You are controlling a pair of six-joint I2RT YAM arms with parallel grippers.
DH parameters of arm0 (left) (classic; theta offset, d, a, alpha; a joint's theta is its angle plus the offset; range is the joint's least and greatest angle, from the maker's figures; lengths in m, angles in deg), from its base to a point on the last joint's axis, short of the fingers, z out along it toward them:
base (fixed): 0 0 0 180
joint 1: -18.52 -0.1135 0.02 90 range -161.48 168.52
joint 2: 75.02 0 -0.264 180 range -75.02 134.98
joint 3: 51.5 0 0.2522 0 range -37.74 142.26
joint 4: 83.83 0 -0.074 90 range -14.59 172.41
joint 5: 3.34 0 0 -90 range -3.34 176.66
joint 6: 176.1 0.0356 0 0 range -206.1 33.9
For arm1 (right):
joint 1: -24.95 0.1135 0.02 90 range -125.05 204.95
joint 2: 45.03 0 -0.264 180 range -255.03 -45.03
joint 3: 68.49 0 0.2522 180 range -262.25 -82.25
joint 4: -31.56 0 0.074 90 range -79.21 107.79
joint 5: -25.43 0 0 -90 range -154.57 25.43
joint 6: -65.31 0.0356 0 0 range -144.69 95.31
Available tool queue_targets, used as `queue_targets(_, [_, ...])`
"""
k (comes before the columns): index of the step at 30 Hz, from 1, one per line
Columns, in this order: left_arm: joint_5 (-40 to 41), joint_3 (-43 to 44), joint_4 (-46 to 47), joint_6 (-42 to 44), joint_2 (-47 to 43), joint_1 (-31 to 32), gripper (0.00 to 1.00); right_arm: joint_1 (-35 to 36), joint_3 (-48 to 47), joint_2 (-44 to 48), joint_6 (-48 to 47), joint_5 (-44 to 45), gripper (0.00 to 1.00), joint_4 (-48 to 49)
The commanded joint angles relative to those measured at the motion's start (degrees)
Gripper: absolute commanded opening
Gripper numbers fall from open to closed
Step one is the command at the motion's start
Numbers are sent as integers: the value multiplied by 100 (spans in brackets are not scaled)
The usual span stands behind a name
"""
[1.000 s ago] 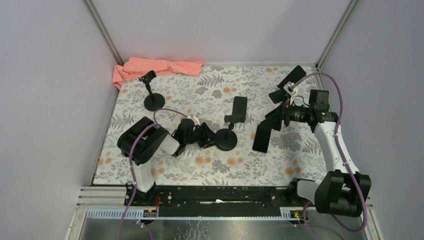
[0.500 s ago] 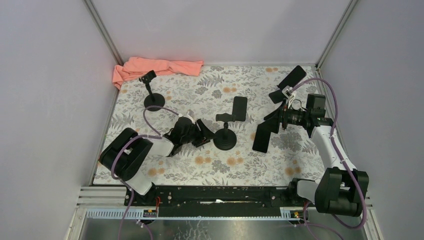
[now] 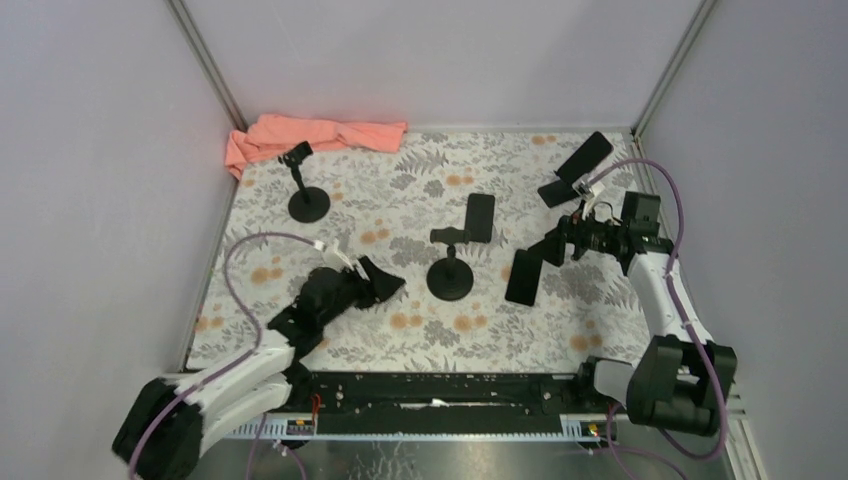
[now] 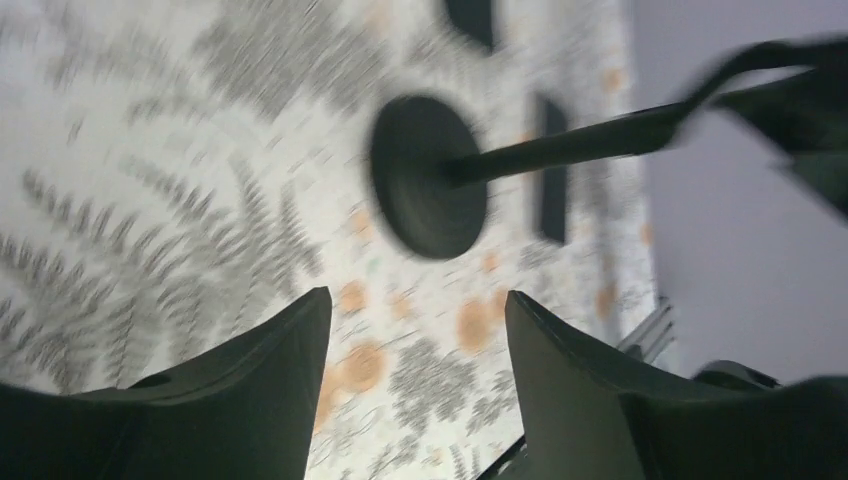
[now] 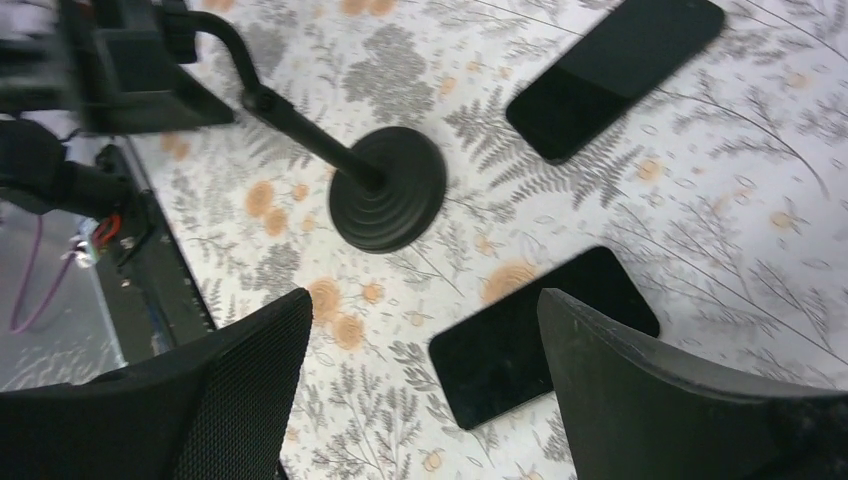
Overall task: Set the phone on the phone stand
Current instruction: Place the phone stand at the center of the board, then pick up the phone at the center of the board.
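Left gripper (image 3: 385,279), released, hangs lower left of centre over a floral table (image 3: 400,190) between grey walls (image 3: 450,60); right gripper (image 3: 547,250), released, hovers above the phone (image 3: 521,277) lying flat centre right. The left one has backed away from the central phone stand (image 3: 450,278).

Stand (image 3: 450,280): black, round base, upright post, cradle on top empty; mid-worktop (image 3: 400,190). Phone (image 3: 481,217): black slab, dark screen, lying flat at the stand's 1 o'clock, not touching it. Second phone (image 3: 522,277): alike, flat at 3 o'clock. Second stand (image 3: 308,204): upright, well apart at 10 o'clock.
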Motion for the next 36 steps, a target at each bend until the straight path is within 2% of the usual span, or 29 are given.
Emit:
queue_targets(1, [608,50,-953,632,-2007,67,76,-125,-91,106,-484,608,91,-318])
queue_targets(4, [1035,60,-1438,562,-3285,67,98,-228,-124,88,-529,652,92,-395])
queue_targets(6, [1107,-108,-1416,-167,-3834,59,99,-305,-124,78,-529,634,93,-405])
queue_targets(9, [692,-421,-753,-475,-4325,53,99,-388,-124,82,-517,623,93,-410])
queue_targets(11, [310,-397,-560,-524,-4310,58,99,-439,-120,95,-516,644,93,-422])
queue_targets(15, [-531,470,-957,-218,-3291,102,99,-534,-99,112,-503,708,94,-422])
queue_targets(17, [-799,966,-1077,-13,-2694,347,99,-550,-102,83,-472,779,94,-412])
queue_targets(19, [-346,1509,-1219,307,-2247,1138,99,-568,-114,44,-435,889,94,-402])
queue_targets(23, [1647,2576,-1676,1290,-1150,3206,99,-614,-160,-26,-359,1040,94,-415])
queue_targets(26, [2820,3463,-2140,1604,-62,4257,99,-658,-159,-39,-226,1139,94,-351])
queue_targets(30, [3740,4855,-3062,1853,1480,4880,99,-704,-164,-63,245,1540,94,-153])
queue_targets(36, [3869,6190,-3322,2285,3248,4956,99,-781,-209,-75,713,1928,96,17])
